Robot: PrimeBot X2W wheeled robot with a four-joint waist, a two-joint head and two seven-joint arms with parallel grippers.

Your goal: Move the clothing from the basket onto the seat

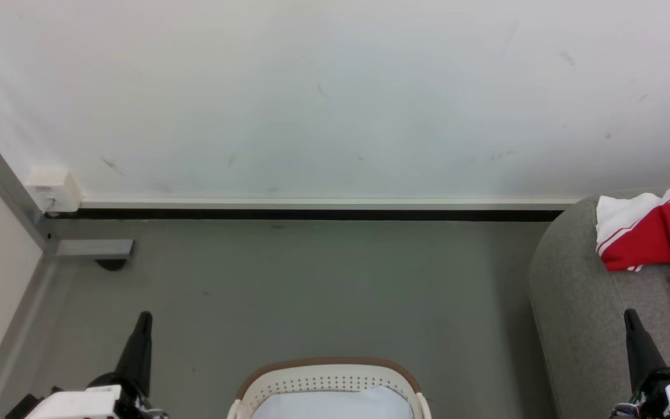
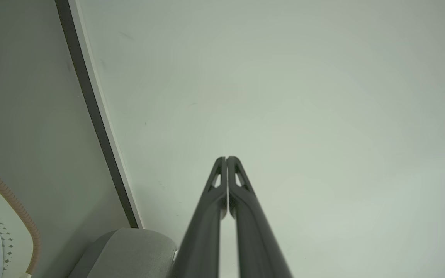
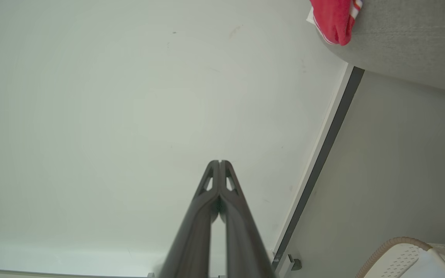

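The red and white clothing [image 1: 658, 235] lies on top of the grey seat [image 1: 573, 302] at the right edge of the head view; the right wrist view catches the clothing [image 3: 332, 19] on the seat [image 3: 408, 38] too. The cream basket [image 1: 329, 381] with its brown rim stands on the floor at the bottom middle, with something pale bluish-white inside. My left gripper [image 1: 144, 317] is shut and empty, left of the basket. My right gripper [image 1: 630, 314] is shut and empty, in front of the seat. Both point toward the wall, fingertips [image 2: 222, 159] pressed together in the left wrist view and fingertips [image 3: 215, 163] likewise in the right.
A white wall [image 1: 335, 99] with a dark skirting strip runs across ahead. A grey metal post and foot [image 1: 50, 241] and a white wall box [image 1: 53, 189] stand at the back left corner. Grey floor [image 1: 323, 285] lies open between basket and wall.
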